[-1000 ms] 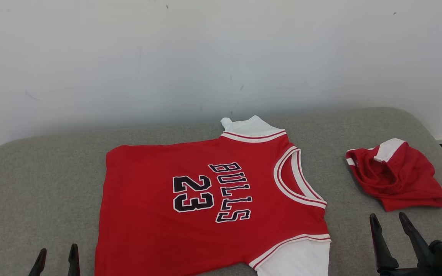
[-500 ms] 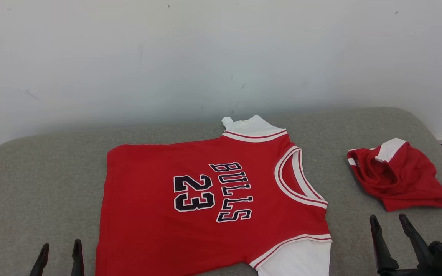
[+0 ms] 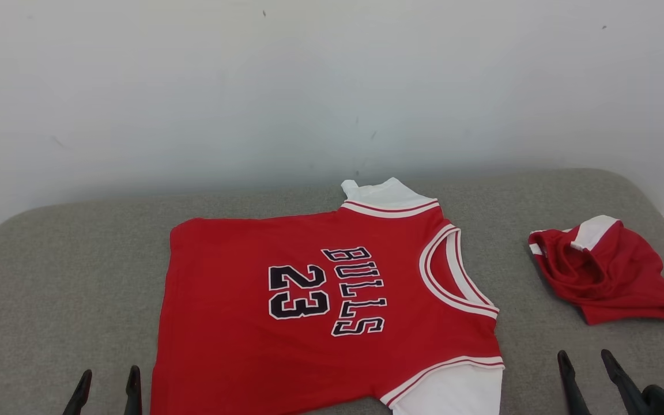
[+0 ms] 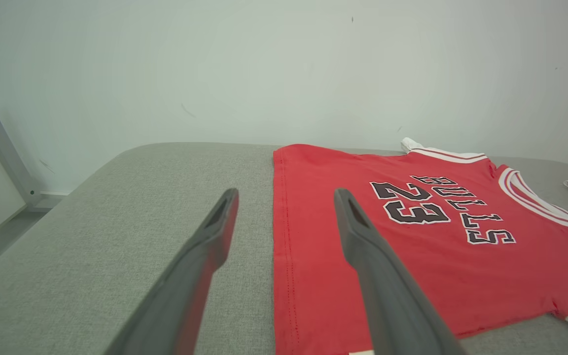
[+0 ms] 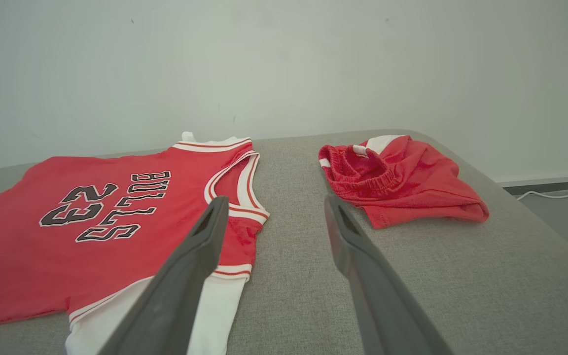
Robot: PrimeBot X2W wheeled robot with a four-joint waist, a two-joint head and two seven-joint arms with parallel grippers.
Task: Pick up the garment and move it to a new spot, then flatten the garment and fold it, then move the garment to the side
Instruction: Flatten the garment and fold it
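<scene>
The red short-sleeved jersey (image 3: 309, 311) with white trim lies spread flat, print up, mid-way across the grey fabric-covered table (image 3: 49, 276). The left gripper (image 3: 109, 373) sits just beside its hem, fingers wide apart and empty. The right gripper (image 3: 584, 354) is equally wide and empty, near the crumpled red shorts (image 3: 608, 276).

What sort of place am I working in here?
Probably a bare indoor test room, not a home: a grey padded bench against a plain white wall, a metal frame post beside it, and just a jersey and shorts laid out.
</scene>
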